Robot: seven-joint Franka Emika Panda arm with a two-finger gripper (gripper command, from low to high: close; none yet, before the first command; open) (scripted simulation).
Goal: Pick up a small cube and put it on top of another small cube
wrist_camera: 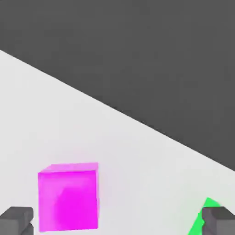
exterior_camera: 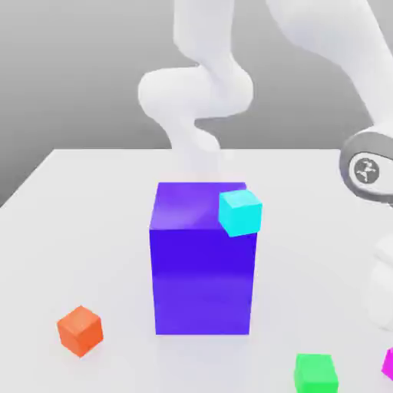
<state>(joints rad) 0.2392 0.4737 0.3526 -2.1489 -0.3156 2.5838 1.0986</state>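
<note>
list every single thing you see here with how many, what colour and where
large box-shaped block: one, blue-purple, standing mid-table
small cube: one, cyan, by the big block's upper corner on the exterior view's right
small cube: one, orange, on the table, exterior view's left
small cube: one, bright green, near the exterior view's bottom edge
small cube: one, magenta, beyond the green one toward the exterior view's right
table: one, white, under the block
robot arm: one, white
two-finger tool: one, grey, open, over the magenta cube
</note>
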